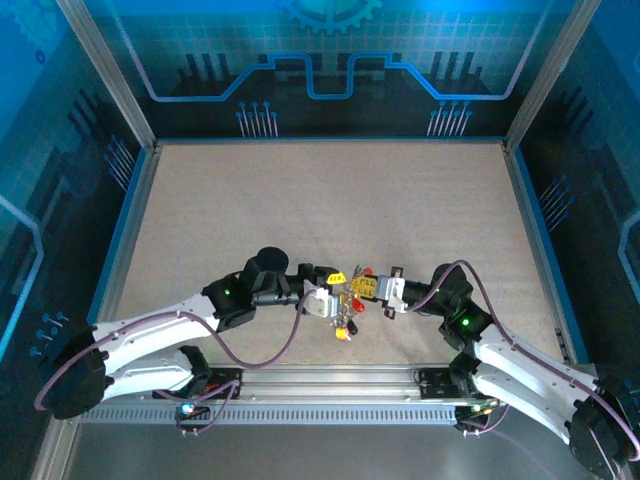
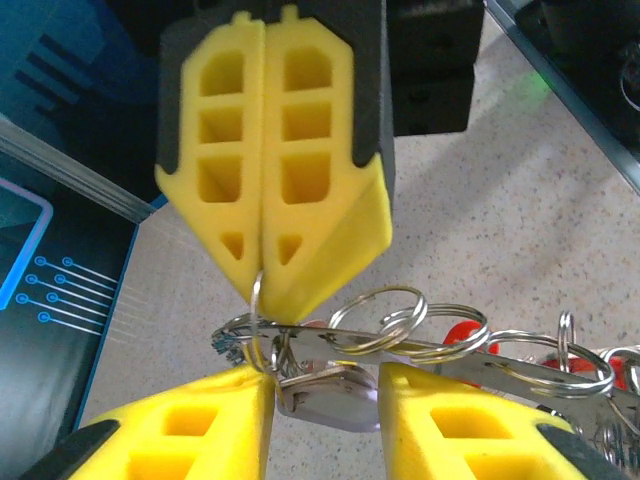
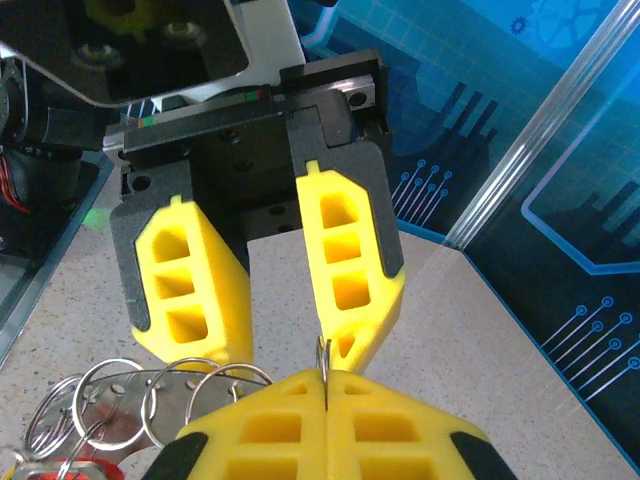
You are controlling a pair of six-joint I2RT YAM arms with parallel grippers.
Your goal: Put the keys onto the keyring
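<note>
Left end effector (image 2: 322, 385), partly spread, is set about the keys (image 2: 330, 402) and keyring (image 2: 455, 358) at lower centre, a thin ring (image 2: 255, 308) pinched by the right end effector (image 2: 263, 275); threading, judged underway, needs alignment next.

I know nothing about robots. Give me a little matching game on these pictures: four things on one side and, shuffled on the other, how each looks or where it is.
Things:
1. left hand
2. right hand
3. bunch of keys
4. table

Descriptions:
A. speckled beige
B. shut on a thin wire ring
C. fingers apart
D. between the two hands

Pairs: 1-C, 2-B, 3-D, 4-A
</note>
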